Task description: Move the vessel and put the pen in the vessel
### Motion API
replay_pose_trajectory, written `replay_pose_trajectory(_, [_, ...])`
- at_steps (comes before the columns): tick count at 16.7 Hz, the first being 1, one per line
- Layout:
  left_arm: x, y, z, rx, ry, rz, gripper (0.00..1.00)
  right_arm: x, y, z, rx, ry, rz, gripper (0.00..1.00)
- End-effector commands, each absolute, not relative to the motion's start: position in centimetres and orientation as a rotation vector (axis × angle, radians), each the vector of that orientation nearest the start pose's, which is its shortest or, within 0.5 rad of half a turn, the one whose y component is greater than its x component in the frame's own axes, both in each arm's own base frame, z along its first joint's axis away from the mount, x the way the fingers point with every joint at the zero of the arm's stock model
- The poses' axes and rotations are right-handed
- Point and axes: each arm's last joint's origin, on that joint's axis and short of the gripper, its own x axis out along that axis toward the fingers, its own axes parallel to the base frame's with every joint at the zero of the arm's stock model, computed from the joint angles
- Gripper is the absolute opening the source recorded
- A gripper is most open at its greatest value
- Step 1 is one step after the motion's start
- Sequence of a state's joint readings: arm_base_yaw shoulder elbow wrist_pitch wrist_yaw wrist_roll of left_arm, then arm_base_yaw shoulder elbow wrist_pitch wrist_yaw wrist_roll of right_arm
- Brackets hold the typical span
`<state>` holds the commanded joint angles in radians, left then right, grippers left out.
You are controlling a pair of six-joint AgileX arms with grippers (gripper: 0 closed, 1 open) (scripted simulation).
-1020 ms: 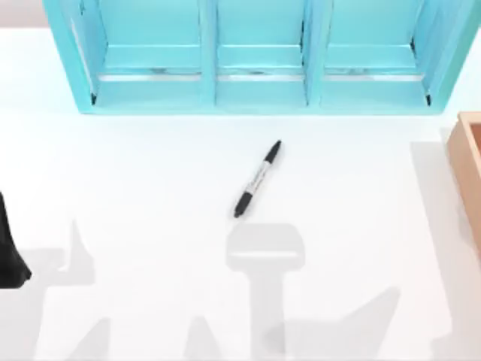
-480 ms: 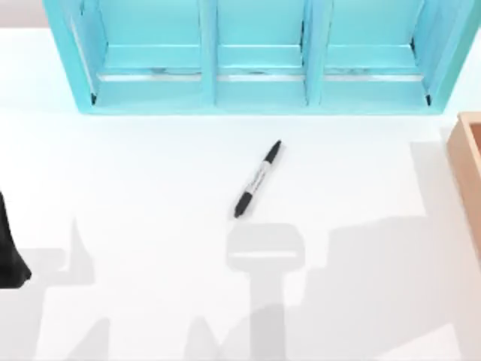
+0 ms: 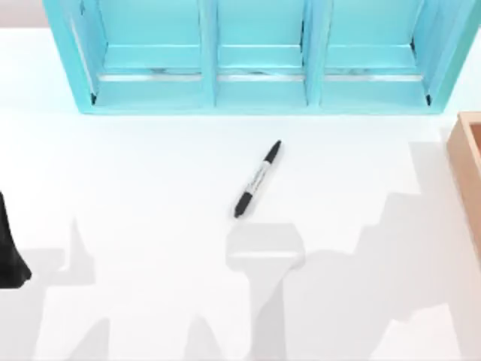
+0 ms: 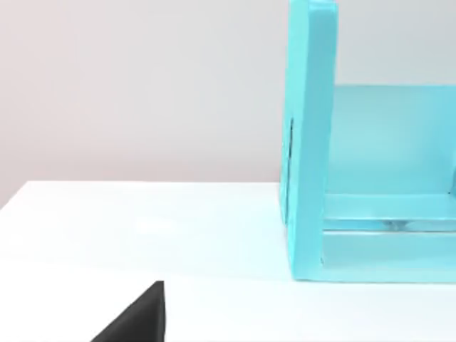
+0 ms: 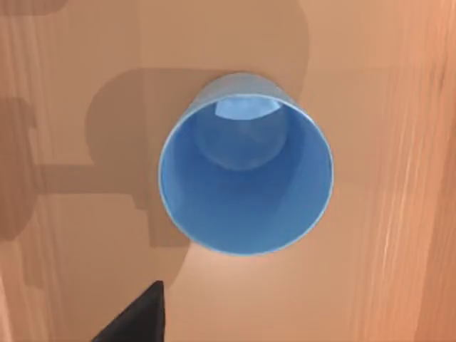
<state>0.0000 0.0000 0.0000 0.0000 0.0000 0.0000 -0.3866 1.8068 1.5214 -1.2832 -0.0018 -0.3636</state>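
Note:
The pen (image 3: 257,179), a slim black marker with a pale label, lies slantwise on the white table near the middle, in front of the shelf. The vessel (image 5: 246,162), a translucent blue cup, stands upright on the wooden floor of the tan box; the right wrist view looks straight down into its round mouth. My right gripper hangs above the cup, apart from it, with a dark part of it (image 5: 135,320) at the picture's edge. My left arm (image 3: 9,248) is parked at the table's left edge, and a dark part of its gripper (image 4: 135,320) shows over the table.
A big turquoise shelf unit (image 3: 255,53) with three bays spans the back of the table. The tan wooden box (image 3: 470,162) sits at the right edge. Arm shadows fall across the front of the table.
The pen and the left arm have not moved. The right arm's shadow over the front right of the table has shifted and changed shape.

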Motion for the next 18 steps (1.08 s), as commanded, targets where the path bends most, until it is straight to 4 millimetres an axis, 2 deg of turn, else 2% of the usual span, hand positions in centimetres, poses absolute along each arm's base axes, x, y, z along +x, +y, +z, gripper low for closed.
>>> replay_pose_trajectory(5, [10.6,-0.1,16.0,0.000,0.000,0.000,1.00,31.7,-12.4,24.1,0.016,1.569,-0.014,1.00])
replay_pose_trajectory(8, [10.6,-0.1,16.0,0.000,0.000,0.000,1.00,31.9,-12.5,21.9,0.016,1.569,-0.014,1.00])
replay_pose_trajectory(14, [10.6,-0.1,16.0,0.000,0.000,0.000,1.00,31.8,-12.5,15.8,0.016,1.567,-0.014,1.00])
replay_pose_trajectory(16, [10.6,-0.1,16.0,0.000,0.000,0.000,1.00,31.7,-12.5,14.7,0.016,1.568,-0.014,1.00])
replay_pose_trajectory(18, [10.6,-0.1,16.0,0.000,0.000,0.000,1.00,31.6,-12.5,14.6,0.016,1.568,-0.014,1.00])
